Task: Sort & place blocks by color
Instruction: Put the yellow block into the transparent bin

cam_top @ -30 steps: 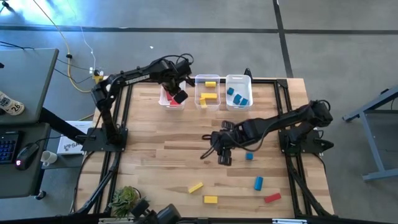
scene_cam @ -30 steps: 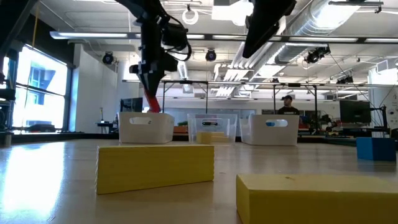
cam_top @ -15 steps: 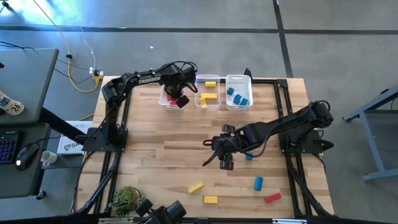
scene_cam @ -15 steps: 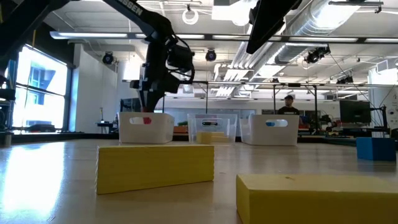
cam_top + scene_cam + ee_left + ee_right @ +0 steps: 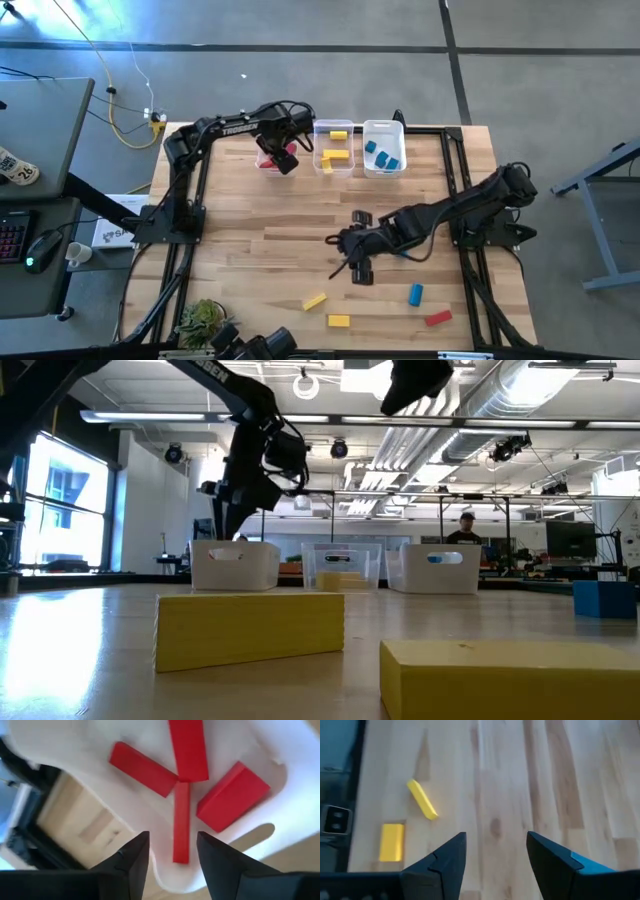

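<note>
My left gripper (image 5: 283,160) hangs open over the leftmost clear bin (image 5: 264,163) at the table's far side, fingers pointing down. Several red blocks lie on the bin floor, among them a thin red bar (image 5: 181,822) below the gap between the fingers. The middle bin (image 5: 335,148) holds yellow blocks and the right bin (image 5: 384,148) blue ones. My right gripper (image 5: 352,262) stands open above the bare middle of the table. Ahead of it lie two yellow blocks (image 5: 422,799) (image 5: 391,841) near the front edge.
A blue block (image 5: 415,294) and a red block (image 5: 438,318) lie at the near right. The low view shows the two yellow blocks (image 5: 250,628) close up. A potted plant (image 5: 200,318) sits at the near left corner. A person stands far behind the table.
My left gripper has sunk toward the leftmost bin with a red bar hanging from it, then opened. The bar now lies on the bin floor. My right gripper has moved toward the table's near edge, still open.
</note>
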You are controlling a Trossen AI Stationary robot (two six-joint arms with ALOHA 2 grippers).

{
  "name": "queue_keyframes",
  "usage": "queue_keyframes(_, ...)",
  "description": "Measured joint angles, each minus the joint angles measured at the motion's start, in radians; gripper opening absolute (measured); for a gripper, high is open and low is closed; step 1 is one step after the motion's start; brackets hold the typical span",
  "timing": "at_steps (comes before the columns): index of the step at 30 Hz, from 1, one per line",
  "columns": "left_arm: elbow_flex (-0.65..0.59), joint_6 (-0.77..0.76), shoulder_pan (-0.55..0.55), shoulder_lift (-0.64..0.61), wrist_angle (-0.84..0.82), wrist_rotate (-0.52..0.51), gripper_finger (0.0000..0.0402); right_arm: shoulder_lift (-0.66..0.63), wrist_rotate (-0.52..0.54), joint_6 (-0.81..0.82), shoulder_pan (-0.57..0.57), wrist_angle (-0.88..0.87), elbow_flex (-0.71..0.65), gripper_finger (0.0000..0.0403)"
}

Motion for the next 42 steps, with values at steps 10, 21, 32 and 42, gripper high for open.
queue_keyframes(10, 0.001, -0.048, -0.071, -0.163, 0.002, -0.031, 0.0154, 0.000, 0.000, 0.095, 0.084, 0.120, 0.000, 0.0195)
queue_keyframes(21, 0.002, -0.122, -0.205, -0.338, 0.003, -0.012, 0.0154, 0.090, -0.017, 0.133, 0.193, 0.305, 0.000, 0.0195)
queue_keyframes(32, 0.002, -0.182, -0.293, -0.383, 0.004, 0.003, 0.0154, 0.229, 0.026, 0.125, 0.263, 0.343, 0.000, 0.0195)
queue_keyframes(42, 0.002, -0.183, -0.318, -0.383, 0.004, 0.003, 0.0154, 0.347, 0.044, 0.203, 0.284, 0.374, 0.000, 0.0195)
